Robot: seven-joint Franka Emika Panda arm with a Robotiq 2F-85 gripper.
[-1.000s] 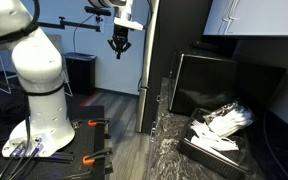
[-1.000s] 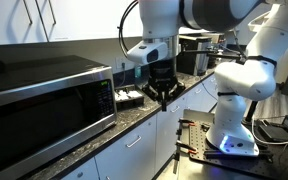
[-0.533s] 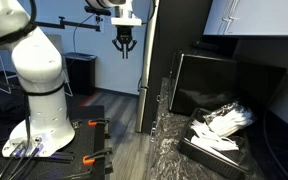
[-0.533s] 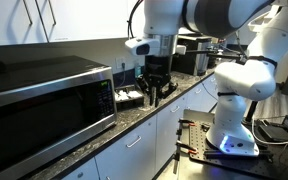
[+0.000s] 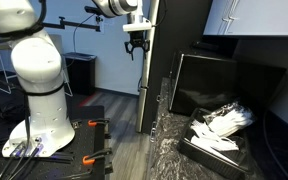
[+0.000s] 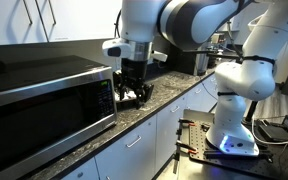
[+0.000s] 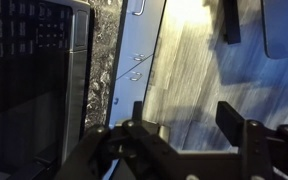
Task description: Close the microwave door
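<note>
Wrist view: tool [image 7: 169, 140] wide open, holding nothing; exterior view: tool just beside microwave [image 6: 44, 100] front corner, above surface [image 6: 166, 99].

The dark speckled countertop [image 6: 156, 100] runs from the lower left toward the centre of the frame in an exterior view. The microwave [image 6: 44, 100] stands on it at the left. Just past the microwave lies a black tray [image 6: 130, 98] of white items. In the wrist view the counter is a strip at upper centre, beside the microwave.
</note>
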